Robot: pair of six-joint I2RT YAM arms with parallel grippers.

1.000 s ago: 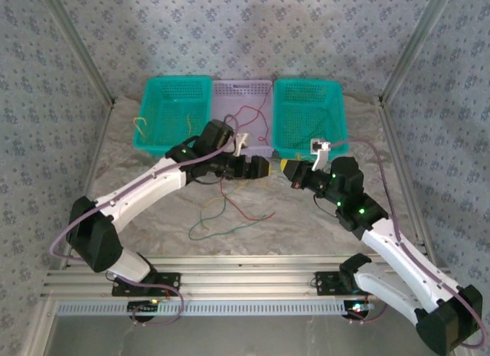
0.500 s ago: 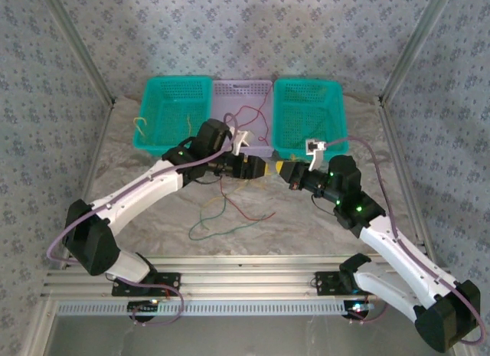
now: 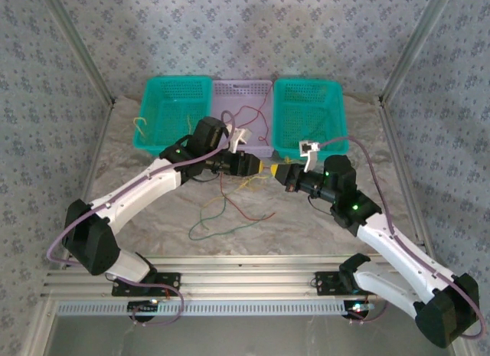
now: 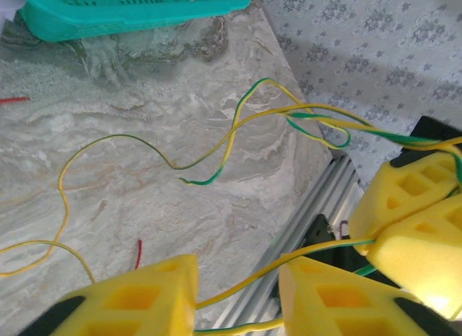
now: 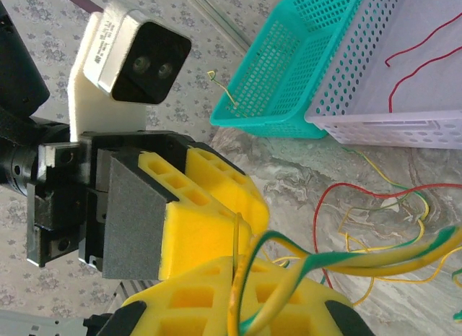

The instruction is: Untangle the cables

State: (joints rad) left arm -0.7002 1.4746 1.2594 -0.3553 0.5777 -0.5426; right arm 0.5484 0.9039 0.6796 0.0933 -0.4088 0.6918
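Note:
My left gripper (image 3: 260, 166) and right gripper (image 3: 277, 171) meet tip to tip above the middle of the marble table. A yellow-green cable (image 4: 231, 134) runs from the table up between them. In the left wrist view my left gripper (image 4: 238, 278) is open, and the yellow cable crosses the gap between its foam fingers (image 4: 137, 296). The right gripper (image 4: 395, 226) is shut on that cable bundle. The right wrist view has the striped strands leaving the right gripper's (image 5: 238, 267) closed foam pads. A green cable (image 3: 205, 218) and a red cable (image 3: 249, 214) lie loose on the table below.
Three baskets stand at the back: a teal one (image 3: 176, 86) holding yellow wires, a lilac one (image 3: 243, 86) holding red wires (image 5: 419, 61), and another teal one (image 3: 306, 86). An aluminium rail (image 3: 245, 264) borders the near edge. Patterned walls enclose the table.
The right gripper has moved left, closing the gap to the left gripper's tips. The left arm has barely shifted. The loose cables on the table lie as before.

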